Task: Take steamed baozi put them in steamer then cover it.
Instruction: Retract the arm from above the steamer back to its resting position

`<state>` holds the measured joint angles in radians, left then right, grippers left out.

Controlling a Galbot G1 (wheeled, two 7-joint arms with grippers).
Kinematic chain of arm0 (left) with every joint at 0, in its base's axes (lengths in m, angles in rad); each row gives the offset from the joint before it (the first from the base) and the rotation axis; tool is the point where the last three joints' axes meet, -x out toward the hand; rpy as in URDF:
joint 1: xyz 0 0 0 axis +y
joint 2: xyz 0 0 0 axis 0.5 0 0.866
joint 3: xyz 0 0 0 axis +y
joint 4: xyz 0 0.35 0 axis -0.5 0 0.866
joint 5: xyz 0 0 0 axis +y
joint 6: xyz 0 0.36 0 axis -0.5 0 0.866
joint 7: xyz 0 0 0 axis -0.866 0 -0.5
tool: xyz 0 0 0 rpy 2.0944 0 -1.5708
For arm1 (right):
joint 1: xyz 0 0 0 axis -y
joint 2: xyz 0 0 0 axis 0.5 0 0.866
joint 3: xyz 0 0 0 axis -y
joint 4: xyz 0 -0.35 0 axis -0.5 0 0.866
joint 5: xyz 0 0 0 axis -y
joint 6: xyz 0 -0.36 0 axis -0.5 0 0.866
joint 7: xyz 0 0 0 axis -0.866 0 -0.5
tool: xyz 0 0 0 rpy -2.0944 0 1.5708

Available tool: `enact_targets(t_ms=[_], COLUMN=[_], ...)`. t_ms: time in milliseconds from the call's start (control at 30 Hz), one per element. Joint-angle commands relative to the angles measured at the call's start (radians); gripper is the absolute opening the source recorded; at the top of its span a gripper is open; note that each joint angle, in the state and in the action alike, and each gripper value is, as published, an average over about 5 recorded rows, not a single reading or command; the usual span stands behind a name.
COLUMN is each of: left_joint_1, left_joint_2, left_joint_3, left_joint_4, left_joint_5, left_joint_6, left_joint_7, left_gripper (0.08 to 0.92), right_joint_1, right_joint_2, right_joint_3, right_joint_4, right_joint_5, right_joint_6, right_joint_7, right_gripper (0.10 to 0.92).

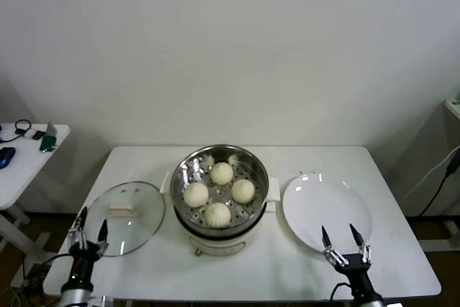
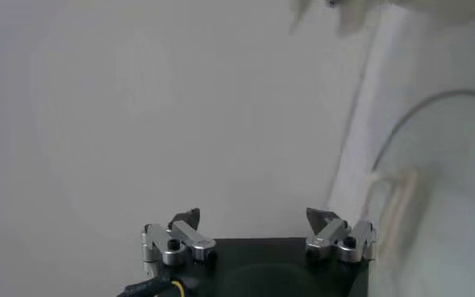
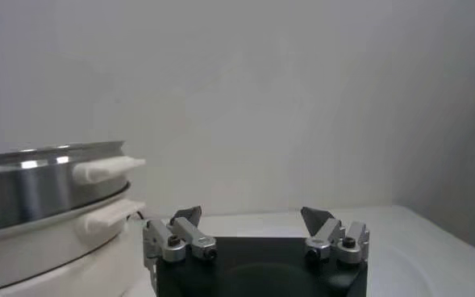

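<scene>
Resting left arm: you see the left gripper (image 1: 91,229) low at the lower left of the head view, pointing up, at the near edge of the cover (image 1: 127,216).
Left jaws: spread wide, holding nothing.
Right arm: right gripper (image 1: 339,236) low at lower right, over the near rim of the white plate (image 1: 316,206).
Right jaws: wide apart, empty.
Steamed baozi (image 1: 221,173): four cream buns inside the steamer (image 1: 188,170).
Steamer: centre of the counter (image 1: 402,264), uncovered.
Cover: flat on the counter left of the steamer.
</scene>
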<state>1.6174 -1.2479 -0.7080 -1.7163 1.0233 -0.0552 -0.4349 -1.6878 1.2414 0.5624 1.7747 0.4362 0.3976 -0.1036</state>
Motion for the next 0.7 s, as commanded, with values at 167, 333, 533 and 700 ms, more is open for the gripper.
enact_targets(t_ms=[167, 333, 533, 700], left_joint_1=[-0.132, -0.176, -0.225, -0.261], left_joint_2=[0.051, 0.07, 0.076, 0.08], left_joint_3=[0.015, 0.031, 0.052, 0.081], left_joint_4=[0.246, 0.273, 0.301, 0.321], left_joint_5=[0.215, 0.161, 0.144, 0.135], left_joint_6=[-0.013, 0.0, 0.004, 0.001], left_joint_7=[-0.06, -0.016, 0.0, 0.006], left_gripper=[0.823, 0.823, 0.823, 0.823], right_joint_1=[-0.073, -0.077, -0.085, -0.098], right_joint_2=[0.079, 0.084, 0.085, 0.086], right_joint_3=[-0.006, -0.007, -0.001, 0.006], right_joint_4=[0.0, -0.002, -0.003, 0.0], right_joint_5=[-0.03, -0.032, -0.034, -0.031], right_joint_6=[0.054, 0.058, 0.063, 0.073], right_joint_7=[0.019, 0.02, 0.023, 0.024], right_gripper=[0.823, 0.823, 0.823, 0.823])
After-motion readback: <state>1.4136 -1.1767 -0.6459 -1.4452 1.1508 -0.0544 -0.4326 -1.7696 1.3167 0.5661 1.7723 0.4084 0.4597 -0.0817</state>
